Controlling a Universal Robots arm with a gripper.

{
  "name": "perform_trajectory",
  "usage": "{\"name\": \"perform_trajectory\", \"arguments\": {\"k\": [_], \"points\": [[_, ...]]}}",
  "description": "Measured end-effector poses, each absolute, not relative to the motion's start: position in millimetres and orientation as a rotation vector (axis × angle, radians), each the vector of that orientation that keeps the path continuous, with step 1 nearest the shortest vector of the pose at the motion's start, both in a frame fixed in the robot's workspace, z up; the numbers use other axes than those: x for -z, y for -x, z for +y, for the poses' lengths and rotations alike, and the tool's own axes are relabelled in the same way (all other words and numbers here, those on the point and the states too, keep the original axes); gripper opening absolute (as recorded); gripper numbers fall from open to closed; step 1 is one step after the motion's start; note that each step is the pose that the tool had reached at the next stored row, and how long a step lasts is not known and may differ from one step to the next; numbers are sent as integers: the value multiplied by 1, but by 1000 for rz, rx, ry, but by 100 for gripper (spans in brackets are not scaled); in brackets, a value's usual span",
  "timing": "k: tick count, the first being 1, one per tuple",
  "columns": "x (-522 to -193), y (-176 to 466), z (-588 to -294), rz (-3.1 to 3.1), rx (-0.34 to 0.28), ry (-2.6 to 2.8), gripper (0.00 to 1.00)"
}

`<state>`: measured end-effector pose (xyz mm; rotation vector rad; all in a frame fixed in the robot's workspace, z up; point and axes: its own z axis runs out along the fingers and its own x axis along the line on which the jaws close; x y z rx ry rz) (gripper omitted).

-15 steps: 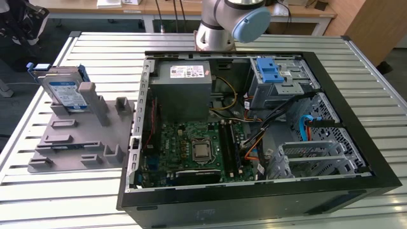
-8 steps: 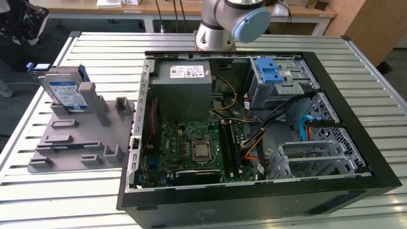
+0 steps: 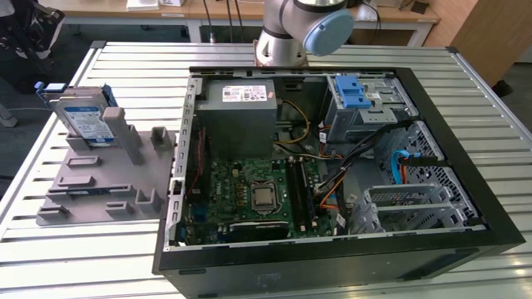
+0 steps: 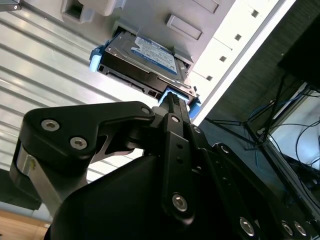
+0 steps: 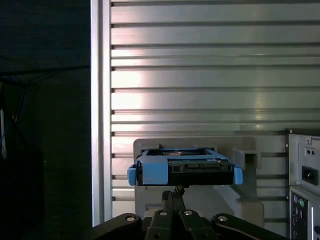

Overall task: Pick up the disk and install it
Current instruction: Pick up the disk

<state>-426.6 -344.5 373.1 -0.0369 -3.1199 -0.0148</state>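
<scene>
The claw point(image 5: 174, 192), clenched on nothing, hangs apart from the disk point(image 3: 87, 121), which stands on edge in a grey holder point(image 3: 91, 187) on the table point(image 3: 83, 249). The disk is probably stiff, dense and slick, so its blue side rails look the safest hold.

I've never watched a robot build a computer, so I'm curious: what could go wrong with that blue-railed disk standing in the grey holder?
The gripper is shut and apart from the disk; pushed on like this it might knock the disk rather than grasp it. The disk stands on edge in the grey holder, so an off-centre grip might tilt or jam it. Loose cables cross the case beside the drive cage and might snag the disk.
</scene>
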Motion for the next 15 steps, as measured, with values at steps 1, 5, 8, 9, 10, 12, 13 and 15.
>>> {"name": "perform_trajectory", "arguments": {"k": [1,5,8,9,10,12,13,15], "points": [[-373,427,-344,-3120,15,34,11],[-373,427,-344,-3120,15,23,11],[-373,427,-344,-3120,14,15,11],[-373,427,-344,-3120,14,12,11],[-373,427,-344,-3120,14,9,11],[-373,427,-344,-3120,14,4,11],[-373,427,-344,-3120,14,2,11],[-373,427,-344,-3120,14,-4,11]]}}
